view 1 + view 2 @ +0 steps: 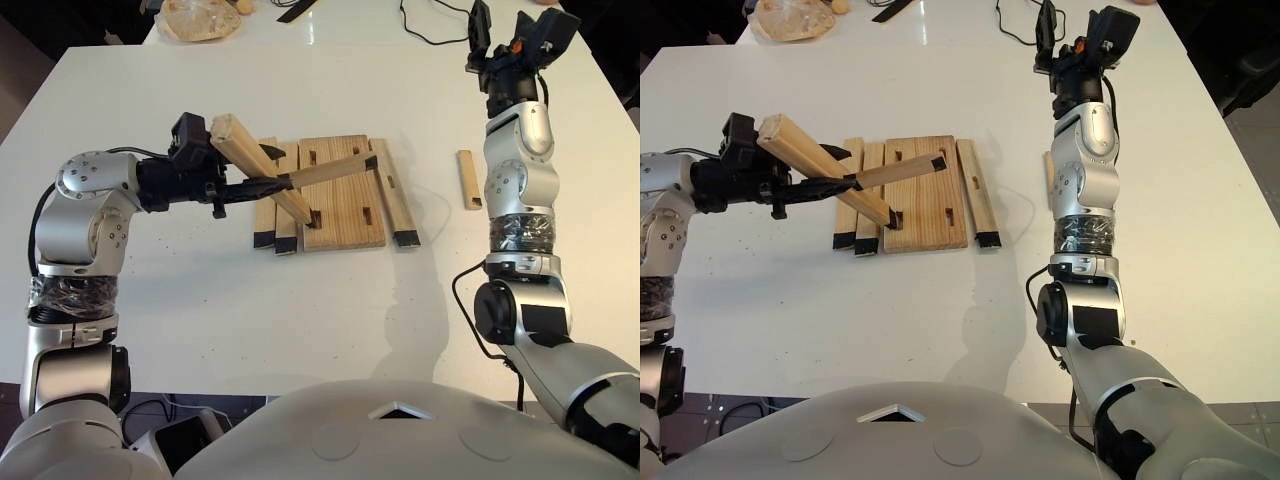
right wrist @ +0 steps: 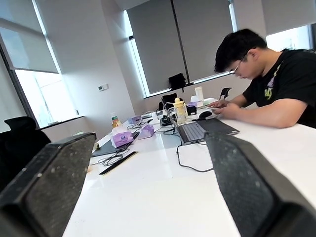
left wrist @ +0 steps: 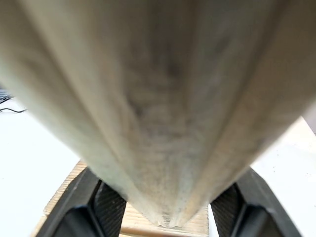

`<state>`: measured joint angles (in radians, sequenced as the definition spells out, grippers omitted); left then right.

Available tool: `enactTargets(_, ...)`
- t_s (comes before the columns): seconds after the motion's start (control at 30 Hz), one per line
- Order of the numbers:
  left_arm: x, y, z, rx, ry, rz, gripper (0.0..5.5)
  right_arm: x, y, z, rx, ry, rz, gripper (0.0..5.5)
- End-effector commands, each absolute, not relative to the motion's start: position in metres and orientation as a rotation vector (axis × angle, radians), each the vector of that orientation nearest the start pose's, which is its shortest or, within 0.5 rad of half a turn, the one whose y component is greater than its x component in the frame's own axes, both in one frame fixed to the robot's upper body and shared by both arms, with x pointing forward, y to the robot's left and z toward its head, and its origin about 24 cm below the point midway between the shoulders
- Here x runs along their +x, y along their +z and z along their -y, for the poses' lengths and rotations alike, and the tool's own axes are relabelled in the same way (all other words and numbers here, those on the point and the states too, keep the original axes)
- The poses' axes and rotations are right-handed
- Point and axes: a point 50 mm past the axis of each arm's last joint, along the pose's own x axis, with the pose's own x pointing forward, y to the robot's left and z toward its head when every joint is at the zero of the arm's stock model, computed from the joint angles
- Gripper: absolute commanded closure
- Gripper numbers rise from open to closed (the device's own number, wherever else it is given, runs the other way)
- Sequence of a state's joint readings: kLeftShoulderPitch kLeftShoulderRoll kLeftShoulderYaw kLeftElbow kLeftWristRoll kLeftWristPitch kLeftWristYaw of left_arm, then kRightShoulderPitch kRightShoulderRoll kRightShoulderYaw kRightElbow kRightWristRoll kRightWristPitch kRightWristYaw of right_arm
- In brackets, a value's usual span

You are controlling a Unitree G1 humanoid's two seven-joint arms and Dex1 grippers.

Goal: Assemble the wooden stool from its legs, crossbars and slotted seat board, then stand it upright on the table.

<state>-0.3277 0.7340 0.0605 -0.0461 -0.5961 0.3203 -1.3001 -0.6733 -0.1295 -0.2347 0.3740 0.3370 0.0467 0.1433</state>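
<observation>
Wood is clamped in the left gripper (image 1: 280, 184): a pale, square-section wooden leg (image 1: 250, 160) is held tilted between its black fingers. Its lower end is set at a slot of the flat, slotted wooden seat board (image 1: 345, 215), which lies near the middle of the white table (image 1: 200, 310). A black-tipped wooden bar (image 1: 335, 169) is seen slanting above the board from just beyond the fingertips; whether it is joined to the leg cannot be told. Two black-tipped legs (image 1: 272, 205) are laid flat against the board's left side and a third leg (image 1: 397, 200) against its right. A short wooden crossbar (image 1: 466, 180) lies apart toward the right edge. The right gripper (image 1: 480, 40) is raised near the far edge toward the right corner, with its fingers spread apart, well away from every part.
</observation>
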Motion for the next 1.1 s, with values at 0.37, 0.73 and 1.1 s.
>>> enactTargets(0.37, 0.265, 0.136, -0.199, 0.225, -1.415, -0.122, 3.43, 0.371, 0.154, 0.172, 0.257, 0.175, 0.224, 1.47)
enactTargets(0.73, 0.253, 0.079, -0.196, 0.416, -1.453, -0.371, 3.45, 0.348, 0.114, 0.124, 0.025, 0.282, 0.138, 1.47)
enactTargets(1.1, 0.266, 0.103, -0.199, 0.506, -1.214, -0.227, 2.38, 0.342, 0.109, 0.148, 0.058, 0.142, 0.134, 1.47)
